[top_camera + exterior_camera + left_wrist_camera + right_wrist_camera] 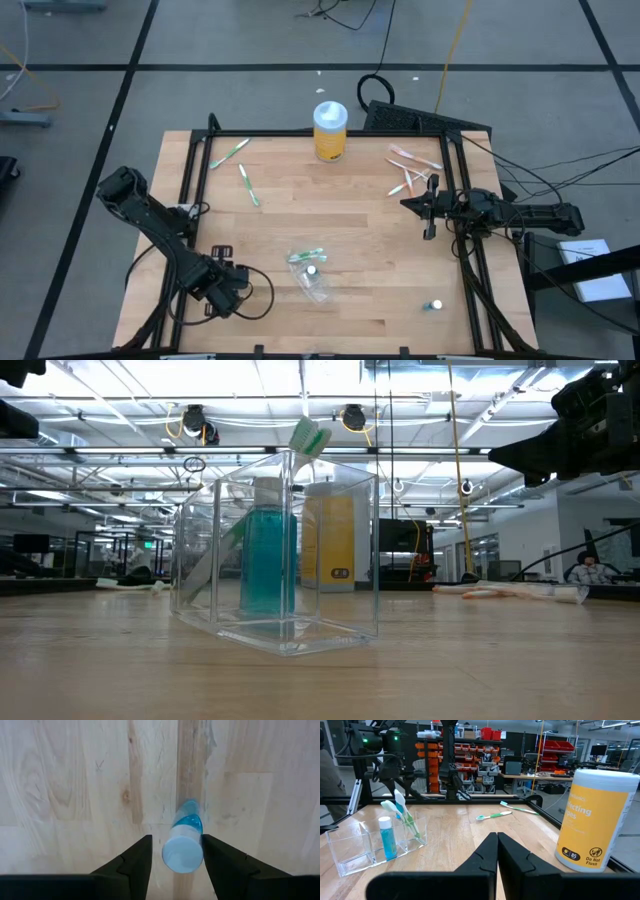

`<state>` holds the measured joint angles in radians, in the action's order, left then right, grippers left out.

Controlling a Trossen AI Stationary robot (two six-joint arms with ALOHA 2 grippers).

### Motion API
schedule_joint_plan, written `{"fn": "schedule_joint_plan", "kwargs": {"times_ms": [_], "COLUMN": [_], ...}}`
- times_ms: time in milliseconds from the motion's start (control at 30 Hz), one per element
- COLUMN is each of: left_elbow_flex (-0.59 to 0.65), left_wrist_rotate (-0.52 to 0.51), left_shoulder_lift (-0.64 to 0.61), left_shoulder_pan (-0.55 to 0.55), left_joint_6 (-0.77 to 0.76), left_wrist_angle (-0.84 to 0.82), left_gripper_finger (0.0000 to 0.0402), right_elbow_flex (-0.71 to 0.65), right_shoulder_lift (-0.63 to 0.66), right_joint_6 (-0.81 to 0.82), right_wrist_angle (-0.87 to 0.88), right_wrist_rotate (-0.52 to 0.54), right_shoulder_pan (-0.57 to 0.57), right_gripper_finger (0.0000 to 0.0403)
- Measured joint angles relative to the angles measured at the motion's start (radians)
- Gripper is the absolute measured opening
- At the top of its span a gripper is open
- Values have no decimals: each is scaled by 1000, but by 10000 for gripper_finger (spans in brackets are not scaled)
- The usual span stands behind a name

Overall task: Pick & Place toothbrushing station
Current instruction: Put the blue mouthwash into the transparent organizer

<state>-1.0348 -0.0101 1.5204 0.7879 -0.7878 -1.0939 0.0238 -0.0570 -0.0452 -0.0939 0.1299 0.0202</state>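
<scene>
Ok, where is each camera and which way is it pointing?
High: overhead, straight down on table; left hand, right hand show.
Low: table height, level past station into room; right arm above.
Left wrist: down at tabletop; bottle between its fingers.
Right wrist: across table; shut fingers.
Low and right wrist share station, yellow jar.

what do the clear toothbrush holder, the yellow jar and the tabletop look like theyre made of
Toothbrushing station: probably clear, glossy hard plastic; the room shows through its walls and the edges glint.
Yellow jar: looks like plastic, with a printed semi-gloss yellow label and a white lid.
Table: light wood strips, visible grain and knots, smooth matte finish.
</scene>
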Motion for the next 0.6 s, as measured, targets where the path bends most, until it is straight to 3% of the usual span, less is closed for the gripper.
{"fn": "schedule_joint_plan", "kwargs": {"times_ms": [133,333,600], "left_elbow_flex": [0,0,0], "left_wrist_rotate": [1,9,8], "left_shoulder_lift": [0,0,0], "left_shoulder_pan": [0,0,0], "left_joint_6": [1,16,-81], "left_wrist_angle": [15,67,71], "left_gripper_finger": [169,101,98], "right_elbow_flex": [0,0,0], "right_shoulder_lift": [0,0,0], "right_joint_6": [0,0,0], "right_wrist_angle": [0,0,0], "right_wrist_rotate": [0,0,0], "right_shoulder_pan": [0,0,0], "right_gripper_finger": [4,4,4]}}
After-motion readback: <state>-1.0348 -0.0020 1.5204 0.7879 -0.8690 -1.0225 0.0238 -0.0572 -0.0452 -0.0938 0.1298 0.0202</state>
